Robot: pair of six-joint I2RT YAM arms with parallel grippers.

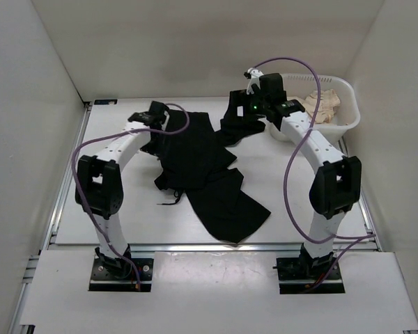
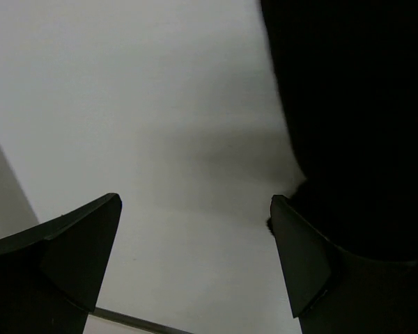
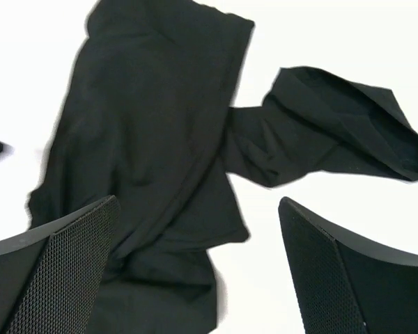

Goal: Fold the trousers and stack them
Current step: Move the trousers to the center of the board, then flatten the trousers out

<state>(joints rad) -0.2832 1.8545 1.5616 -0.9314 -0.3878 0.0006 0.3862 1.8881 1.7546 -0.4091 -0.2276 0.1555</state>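
The black trousers [image 1: 209,174] lie crumpled across the middle of the table, one leg running toward the near edge. My left gripper [image 1: 157,111] sits at their far left edge. In the left wrist view it [image 2: 195,198] is open over bare table, with the trousers [image 2: 348,104] just beside its right finger [image 2: 299,257]. My right gripper [image 1: 240,111] hangs above the far right part of the cloth. In the right wrist view it [image 3: 198,202] is open and empty, and the trousers [image 3: 153,139] lie loose below it.
A white basket [image 1: 352,120] holding beige cloth [image 1: 325,104] stands at the back right, close to the right arm. White walls enclose the table on three sides. A metal rail [image 1: 63,188] runs along the left edge.
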